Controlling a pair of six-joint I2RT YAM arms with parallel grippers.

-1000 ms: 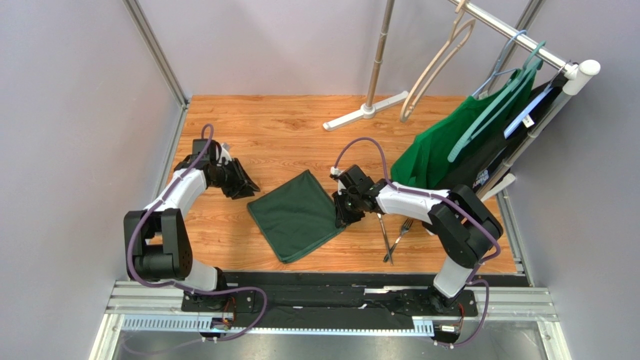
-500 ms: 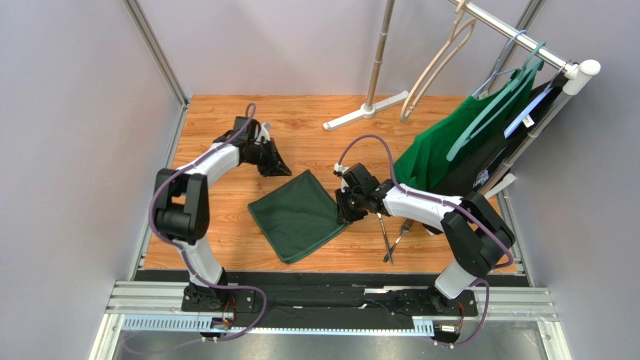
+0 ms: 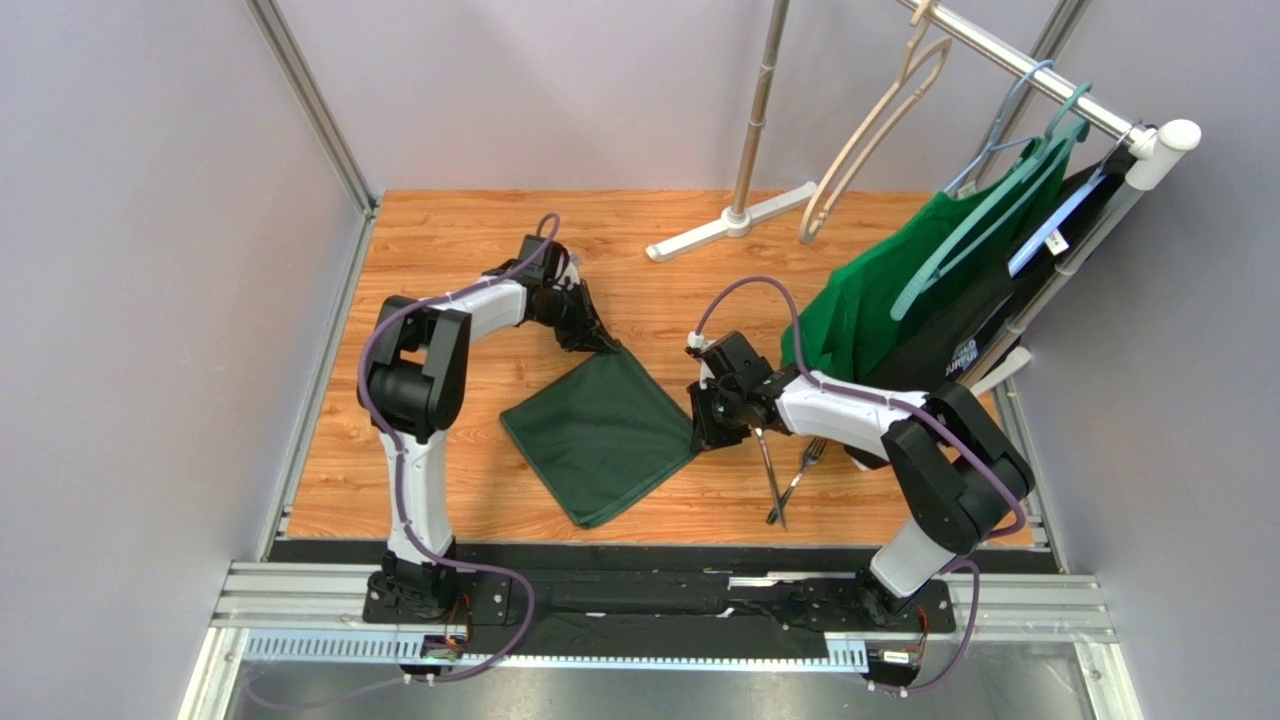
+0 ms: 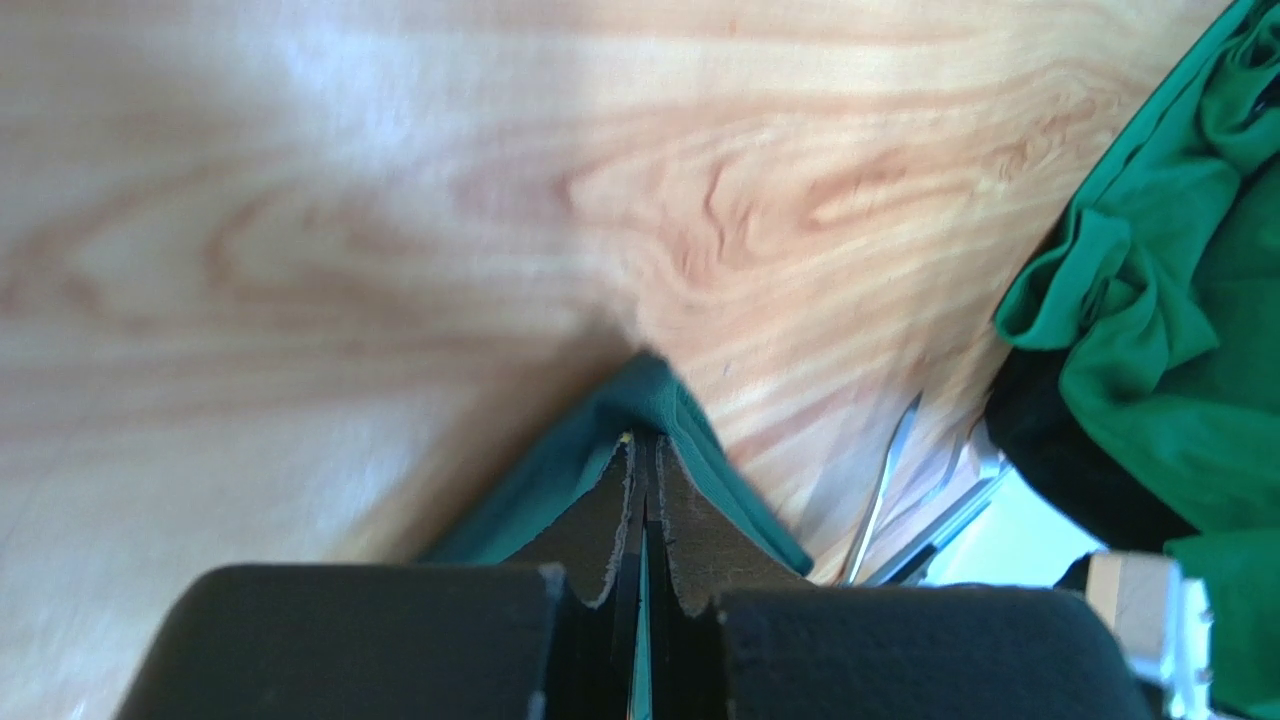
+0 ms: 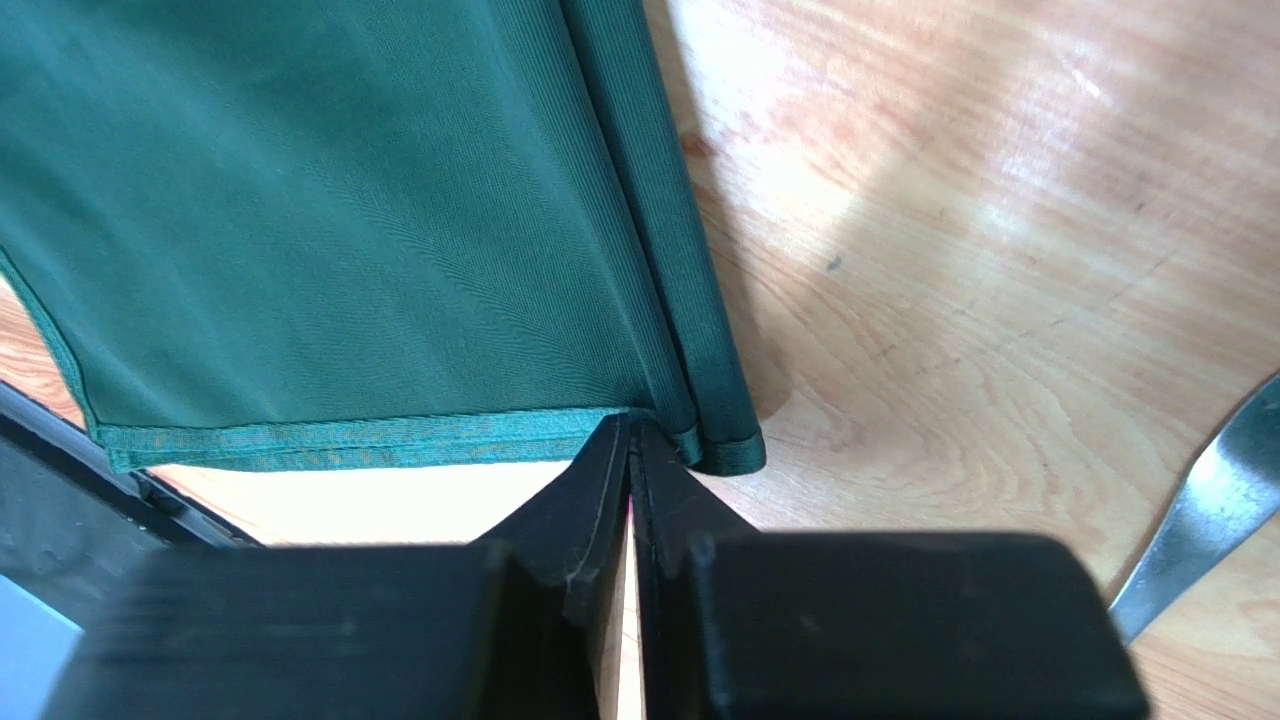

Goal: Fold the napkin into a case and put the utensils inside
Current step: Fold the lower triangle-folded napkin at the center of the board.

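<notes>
The dark green napkin point(image 3: 601, 435) lies flat on the wooden table as a tilted square. My left gripper point(image 3: 604, 344) is at its far corner, and in the left wrist view the gripper point(image 4: 643, 440) is shut with the napkin point(image 4: 664, 393) pinched between its jaws. My right gripper point(image 3: 700, 435) is at the napkin's right corner. In the right wrist view it point(image 5: 631, 429) is shut on the hem of the napkin point(image 5: 346, 210). The two silver utensils point(image 3: 781, 473) lie crossed on the table just right of the right gripper, with one point(image 5: 1214, 503) at the right edge of the right wrist view.
A bright green garment point(image 3: 879, 308) on a teal hanger hangs from a rack at the back right, close to the right arm. The rack's white foot point(image 3: 733, 224) stands at the table's far edge. Grey walls and metal posts enclose the table.
My left arm has swung from the table's left side to the napkin's far corner and shut on it. The right gripper stays at the right corner, which has shifted slightly right.
</notes>
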